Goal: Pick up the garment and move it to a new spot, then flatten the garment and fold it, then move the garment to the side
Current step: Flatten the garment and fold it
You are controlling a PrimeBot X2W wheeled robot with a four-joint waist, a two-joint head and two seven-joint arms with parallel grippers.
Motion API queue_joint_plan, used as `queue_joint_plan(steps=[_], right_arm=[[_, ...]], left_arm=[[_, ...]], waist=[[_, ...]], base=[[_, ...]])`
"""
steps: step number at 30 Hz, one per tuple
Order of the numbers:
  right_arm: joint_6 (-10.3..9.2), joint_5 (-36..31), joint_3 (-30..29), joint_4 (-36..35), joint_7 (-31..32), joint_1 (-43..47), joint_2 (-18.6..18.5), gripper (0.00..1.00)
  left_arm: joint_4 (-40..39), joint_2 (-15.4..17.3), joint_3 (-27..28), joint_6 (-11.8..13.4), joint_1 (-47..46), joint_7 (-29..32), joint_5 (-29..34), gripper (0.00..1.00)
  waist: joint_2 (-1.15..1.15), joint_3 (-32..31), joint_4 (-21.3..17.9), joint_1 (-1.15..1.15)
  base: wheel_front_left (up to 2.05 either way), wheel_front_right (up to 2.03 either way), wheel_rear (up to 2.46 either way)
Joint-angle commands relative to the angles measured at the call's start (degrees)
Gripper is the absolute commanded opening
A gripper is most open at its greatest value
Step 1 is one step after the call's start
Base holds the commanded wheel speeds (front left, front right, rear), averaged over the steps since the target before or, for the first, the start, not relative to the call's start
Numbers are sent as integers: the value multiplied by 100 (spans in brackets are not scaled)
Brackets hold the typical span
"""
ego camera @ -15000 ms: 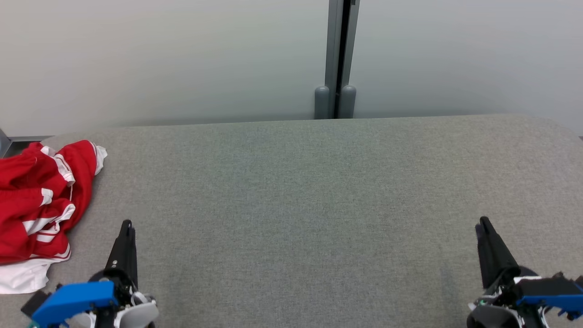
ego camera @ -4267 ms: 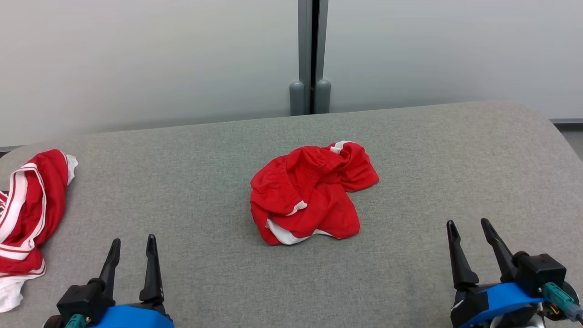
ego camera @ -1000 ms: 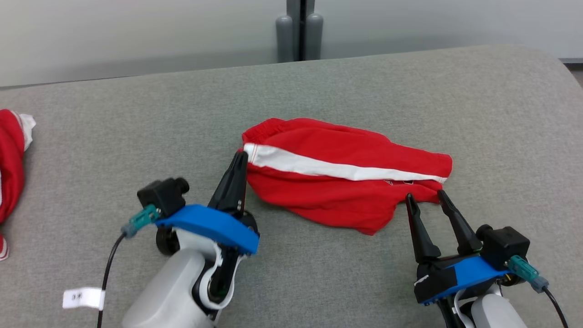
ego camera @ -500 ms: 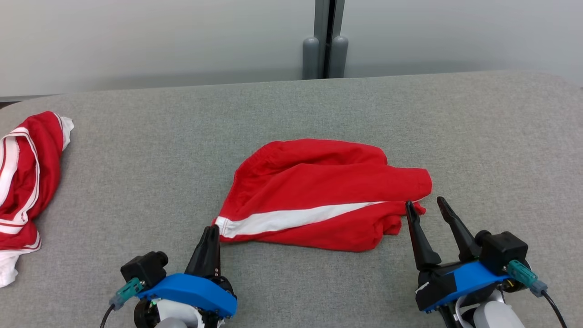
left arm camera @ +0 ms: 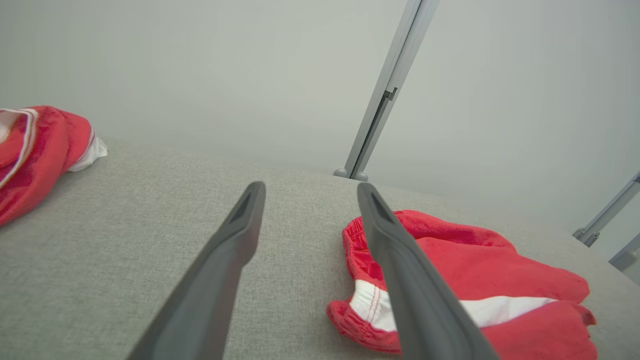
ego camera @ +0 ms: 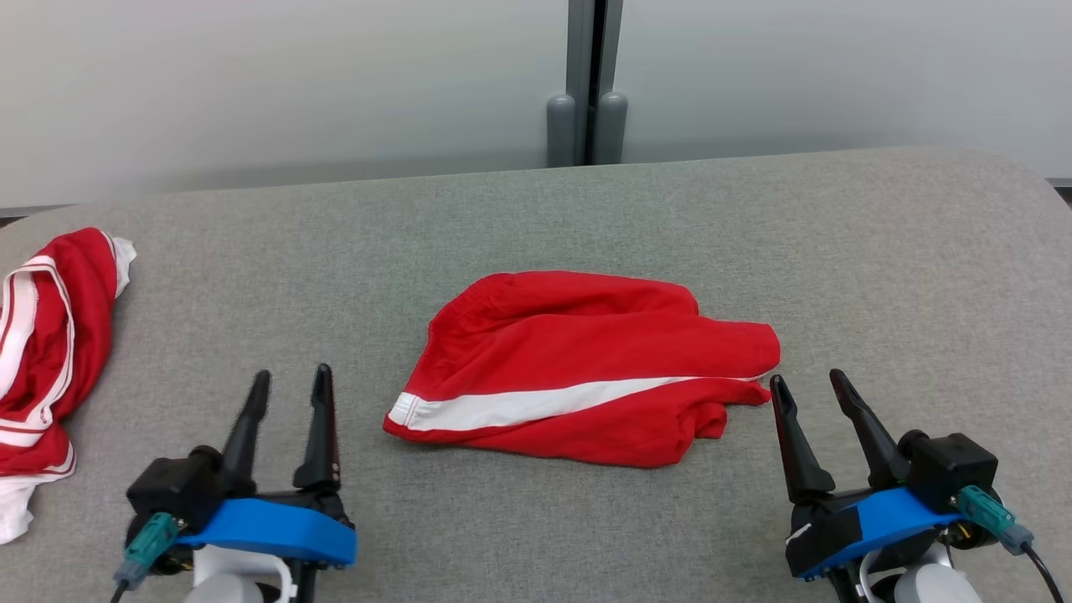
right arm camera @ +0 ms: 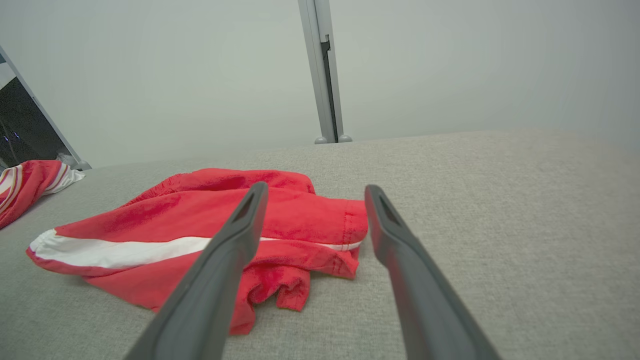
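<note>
A red garment [ego camera: 586, 368] with a white stripe lies folded lengthwise in the middle of the grey table [ego camera: 879, 268]; it also shows as the red garment [left arm camera: 465, 280] in the left wrist view and the red garment [right arm camera: 200, 225] in the right wrist view. My left gripper [ego camera: 291, 377] is open near the front left, a short way left of the garment's white-trimmed end, holding nothing. My right gripper [ego camera: 808, 381] is open just right of the garment's right end, apart from it.
A second red and white garment [ego camera: 42, 335] lies crumpled at the table's far left edge. A grey post [ego camera: 586, 84] stands against the pale wall behind the table. Bare grey surface stretches to the right and in front.
My left gripper has let go of the garment's left end, opened and drawn back to the left. The right gripper has pulled back slightly. The garment lies still.
</note>
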Motion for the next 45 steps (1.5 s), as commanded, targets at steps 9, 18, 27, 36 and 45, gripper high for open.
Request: queue_joint_plan(steps=[9, 18, 27, 36, 45], right_arm=[[3, -44, -136, -18, 205, 137, -25, 100], [3, -226, -298, 169, 1230, -230, -26, 100], [3, 247, -581, 960, 2234, -1261, -25, 100], [3, 119, -563, 1871, 2300, -2039, -26, 0], [3, 407, -382, 966, 2175, -1443, -26, 0]], left_arm=[[-58, 87, 610, 57, 256, -27, 979, 100], [-81, -103, 826, -48, 261, -27, 1116, 100], [-65, -196, 851, -199, 17, -27, 1238, 100], [16, -256, 866, -297, -133, -27, 1333, 100], [31, -281, 975, -333, 95, -27, 1405, 100]], waist=[[0, -49, -109, 1], [0, 94, 12, 1], [0, 408, 208, 1], [0, 496, 367, 1], [0, 234, 295, 1]], base=[[0, 0, 0], [0, 0, 0], [0, 0, 0], [0, 0, 0], [0, 0, 0]])
